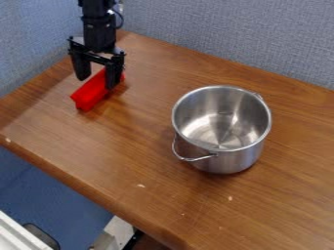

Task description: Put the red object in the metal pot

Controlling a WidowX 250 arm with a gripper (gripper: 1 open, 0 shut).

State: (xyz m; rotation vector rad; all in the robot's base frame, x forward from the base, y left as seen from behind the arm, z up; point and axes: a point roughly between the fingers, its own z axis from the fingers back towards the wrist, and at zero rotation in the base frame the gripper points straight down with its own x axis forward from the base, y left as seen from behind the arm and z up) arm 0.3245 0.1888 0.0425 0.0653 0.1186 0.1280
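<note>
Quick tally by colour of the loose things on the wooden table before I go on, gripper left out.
Red: 1, the bright red rectangular plastic block, lying at the table's far left corner.
Silver: 1, the shiny round stainless-steel pot with a wire loop handle, standing upright and empty to the right.
Total: 2
</note>
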